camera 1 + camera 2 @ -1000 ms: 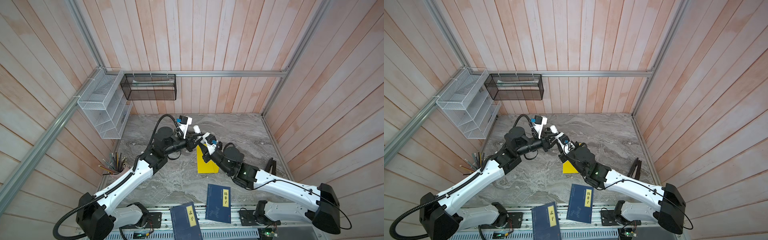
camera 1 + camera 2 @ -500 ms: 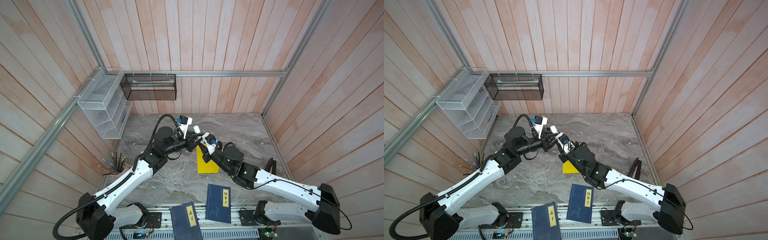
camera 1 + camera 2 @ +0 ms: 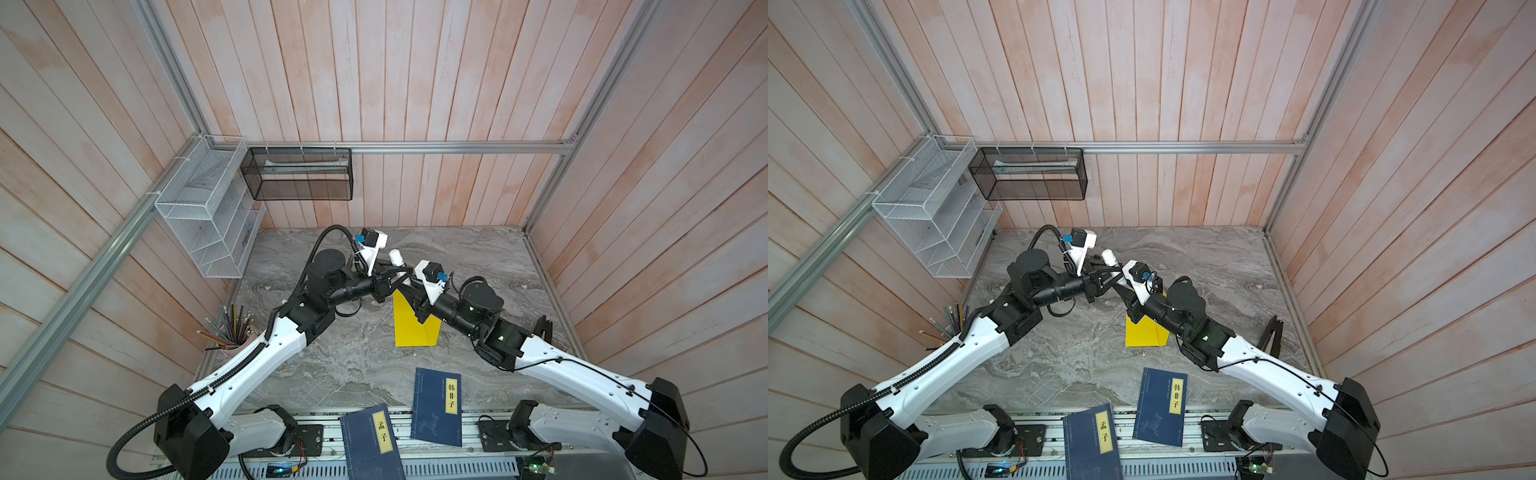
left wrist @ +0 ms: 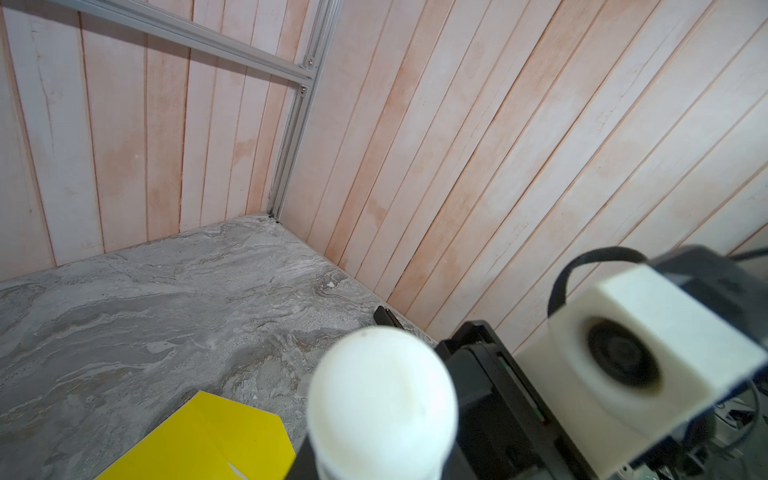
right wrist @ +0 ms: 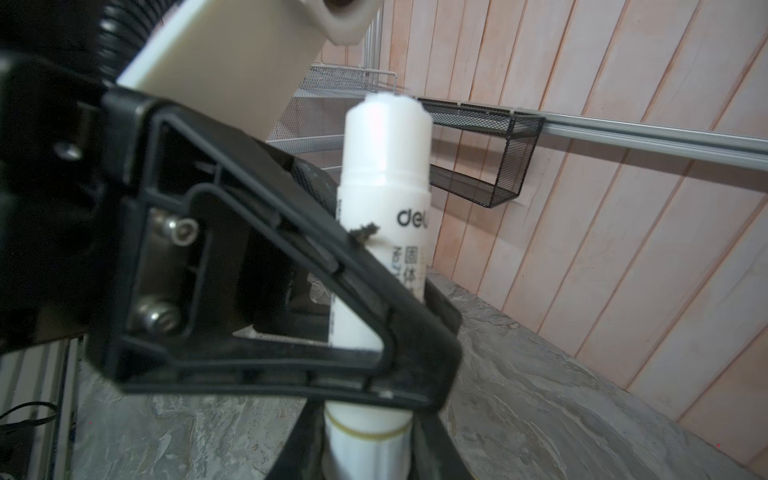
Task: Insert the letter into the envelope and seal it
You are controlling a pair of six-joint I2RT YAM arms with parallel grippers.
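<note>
A white glue stick [image 3: 397, 258] [image 3: 1109, 257] hangs tilted above the table, with both grippers on it. My left gripper [image 3: 394, 277] [image 3: 1106, 277] [image 4: 374, 469] is shut on its body, the cap end [image 4: 382, 399] sticking out past the fingers. My right gripper [image 3: 409, 287] [image 3: 1121, 287] [image 5: 365, 436] is shut on its lower end, where a gold ring runs round the tube [image 5: 384, 166]. Flat on the marble below them lies the yellow envelope [image 3: 415, 328] [image 3: 1144, 332] [image 4: 208, 440]. The letter is out of view.
Two dark blue books [image 3: 438, 405] [image 3: 372, 440] lie at the front edge. A pencil cup [image 3: 232, 332] stands at the left. A white wire rack [image 3: 208, 216] and a black mesh basket [image 3: 299, 174] hang on the walls. A black stand [image 3: 542, 328] sits at the right.
Both arms have shifted a little above the envelope. The right gripper has turned a little on the glue stick's lower end.
</note>
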